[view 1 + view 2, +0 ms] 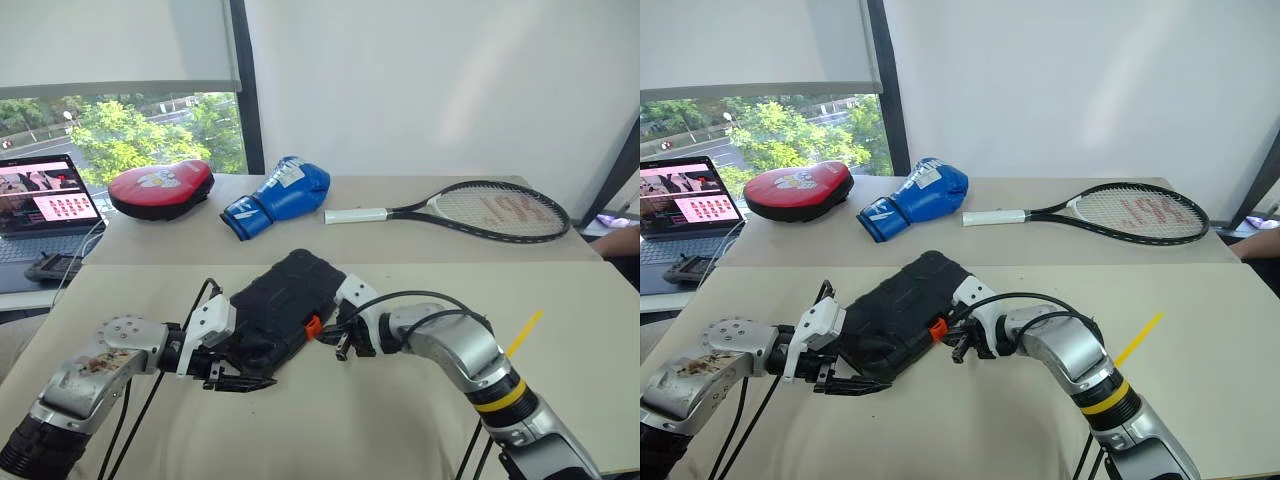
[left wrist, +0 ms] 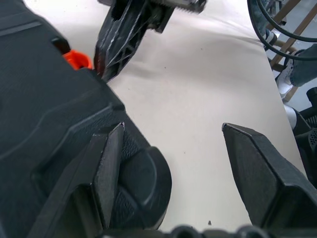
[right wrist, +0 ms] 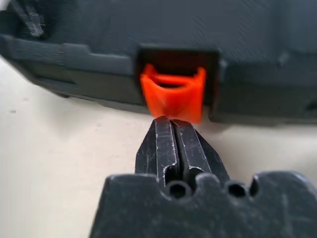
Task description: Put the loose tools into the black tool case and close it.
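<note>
A: Right gripper (image 3: 173, 130) is sitting fully pinched, nothing between the fingers, tips pressing at the orange latch (image 3: 173, 94), likely pushing it home.

B: Left gripper (image 1: 243, 378) is standing wide, holding nothing; one finger (image 2: 111, 168) is lying against the case's near corner, probably bracing it against that push.

A: Case (image 1: 282, 305) is lying shut mid-table, between both arms. No loose tools lying about, so I'm judging them packed.

B: Farther back, a glove (image 1: 275, 195), red mitt (image 1: 160, 187), racket (image 1: 470, 211) and laptop (image 1: 45, 205) are lying well apart.

A red mitt (image 1: 160, 187), blue boxing glove (image 1: 276, 195), tennis racket (image 1: 470, 210) and laptop (image 1: 45, 205) lie behind.
</note>
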Tool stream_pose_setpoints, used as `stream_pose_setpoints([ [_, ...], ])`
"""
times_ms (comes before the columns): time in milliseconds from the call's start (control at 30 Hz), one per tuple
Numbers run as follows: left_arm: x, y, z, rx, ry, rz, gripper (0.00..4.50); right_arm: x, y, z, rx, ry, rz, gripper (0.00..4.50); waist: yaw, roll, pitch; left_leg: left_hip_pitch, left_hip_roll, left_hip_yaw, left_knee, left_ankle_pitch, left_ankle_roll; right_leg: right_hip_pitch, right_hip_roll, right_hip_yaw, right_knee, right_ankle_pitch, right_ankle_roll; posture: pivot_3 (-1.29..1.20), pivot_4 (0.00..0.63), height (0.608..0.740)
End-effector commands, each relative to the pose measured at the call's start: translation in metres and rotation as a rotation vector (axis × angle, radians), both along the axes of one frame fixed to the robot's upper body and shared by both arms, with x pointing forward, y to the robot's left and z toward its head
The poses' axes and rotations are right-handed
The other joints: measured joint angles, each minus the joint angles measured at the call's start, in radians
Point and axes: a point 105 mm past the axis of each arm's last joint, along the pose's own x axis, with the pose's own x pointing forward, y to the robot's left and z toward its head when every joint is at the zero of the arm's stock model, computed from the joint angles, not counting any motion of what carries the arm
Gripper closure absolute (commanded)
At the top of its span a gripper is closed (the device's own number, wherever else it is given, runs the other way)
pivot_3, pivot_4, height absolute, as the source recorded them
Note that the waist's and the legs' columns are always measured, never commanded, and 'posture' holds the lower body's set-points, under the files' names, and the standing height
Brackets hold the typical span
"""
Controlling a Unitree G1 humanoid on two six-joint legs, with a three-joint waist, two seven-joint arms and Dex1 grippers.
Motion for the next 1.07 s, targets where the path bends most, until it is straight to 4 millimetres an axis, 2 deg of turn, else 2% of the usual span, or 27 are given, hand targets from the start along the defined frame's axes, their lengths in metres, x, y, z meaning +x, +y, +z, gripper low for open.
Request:
stream_pose_setpoints([
  [33,-0.006,0.000,-0.012,0.011,0.049,0.001,1.11,0.003,0.008,0.026,0.069,-0.116,0.033,4.42,0.000,0.000,0.000,0.000,0.000,0.000,0.000,0.000,0.000,0.000,0.000,0.000,0.000,0.000,0.000,0.00,0.150,0.740],
  [100,-0.004,-0.001,-0.006,-0.031,0.040,0.023,1.11,-0.004,0.003,0.033,0.100,-0.164,0.057,4.42,-0.001,0.000,0.000,0.000,0.000,0.000,0.000,0.000,0.000,-0.001,0.000,0.000,0.000,0.000,0.000,0.00,0.150,0.740],
  [233,0.005,0.000,0.015,-0.165,-0.010,0.170,1.11,-0.025,-0.028,0.057,0.208,-0.326,0.046,4.42,0.010,0.000,0.000,-0.003,0.000,-0.001,-0.001,0.001,-0.002,-0.003,-0.002,-0.001,-0.001,0.000,0.001,0.00,0.150,0.740],
  [267,0.006,0.001,0.021,-0.208,-0.032,0.199,1.11,-0.032,-0.037,0.063,0.248,-0.333,0.026,3.90,0.012,0.000,0.000,-0.004,-0.001,-0.001,-0.001,0.003,-0.005,-0.002,-0.003,-0.001,-0.001,-0.001,0.002,0.00,0.150,0.740],
  [300,0.005,0.005,0.024,-0.221,-0.028,0.213,1.11,-0.040,-0.046,0.067,0.271,-0.341,0.009,3.60,0.014,0.000,0.000,-0.004,-0.001,-0.001,-0.001,0.003,-0.005,-0.002,-0.003,-0.001,-0.002,-0.001,0.002,0.00,0.150,0.740],
  [367,0.000,0.016,0.034,-0.284,-0.029,0.281,0.57,-0.062,-0.069,0.072,0.285,-0.368,-0.011,2.84,0.019,0.000,0.000,-0.004,-0.002,-0.001,-0.001,0.002,-0.003,-0.002,-0.004,-0.001,-0.003,-0.001,0.003,0.00,0.150,0.740],
  [400,-0.004,0.021,0.035,-0.291,-0.033,0.314,0.40,-0.070,-0.078,0.073,0.285,-0.378,-0.020,2.60,0.020,0.000,0.000,-0.004,-0.002,-0.001,-0.001,0.001,-0.003,-0.001,-0.005,-0.001,-0.003,-0.002,0.004,0.00,0.150,0.740],
  [433,-0.007,0.026,0.035,-0.290,-0.040,0.344,0.03,-0.076,-0.086,0.073,0.280,-0.382,-0.038,2.24,0.022,0.000,0.000,-0.004,-0.001,-0.001,-0.001,0.000,-0.002,-0.001,-0.006,-0.001,-0.003,-0.002,0.004,0.00,0.150,0.740],
  [600,-0.024,0.054,0.025,-0.262,-0.023,0.475,0.00,-0.103,-0.122,0.071,0.247,-0.377,-0.127,0.62,0.025,0.000,0.000,-0.001,-0.001,-0.001,-0.001,-0.003,-0.001,0.001,-0.007,0.001,-0.003,-0.003,0.005,0.00,0.150,0.740],
  [633,-0.027,0.058,0.022,-0.256,-0.020,0.493,0.00,-0.108,-0.129,0.067,0.222,-0.369,-0.138,0.13,0.027,0.000,0.000,0.000,-0.001,-0.001,-0.001,-0.006,0.003,0.001,-0.007,0.001,-0.003,-0.003,0.004,0.00,0.150,0.740],
  [700,-0.036,0.071,0.012,-0.227,-0.009,0.538,0.00,-0.121,-0.147,0.061,0.170,-0.349,-0.173,0.01,0.031,0.000,0.000,0.001,0.000,-0.001,-0.001,-0.006,0.003,0.002,-0.007,0.000,-0.003,-0.004,0.004,0.00,0.150,0.740],
  [833,-0.043,0.089,-0.004,-0.151,-0.006,0.605,0.00,-0.136,-0.167,0.061,0.120,-0.336,-0.223,0.01,0.036,0.001,0.000,0.002,0.000,-0.001,-0.001,-0.006,0.003,0.004,-0.007,0.001,-0.003,-0.005,0.002,0.00,0.150,0.740],
  [900,-0.046,0.092,-0.009,-0.137,0.002,0.609,0.00,-0.143,-0.173,0.059,0.100,-0.317,-0.233,0.01,0.037,0.000,0.000,0.002,0.000,0.000,-0.001,-0.007,0.001,0.004,-0.007,0.001,-0.003,-0.008,-0.001,0.00,0.150,0.740],
  [1067,-0.047,0.093,-0.014,-0.150,0.036,0.600,0.00,-0.152,-0.187,0.055,0.052,-0.298,-0.266,0.01,0.041,0.001,0.000,0.003,0.000,0.000,-0.001,-0.007,0.001,0.004,-0.008,0.001,-0.002,-0.012,0.000,0.00,0.150,0.740],
])
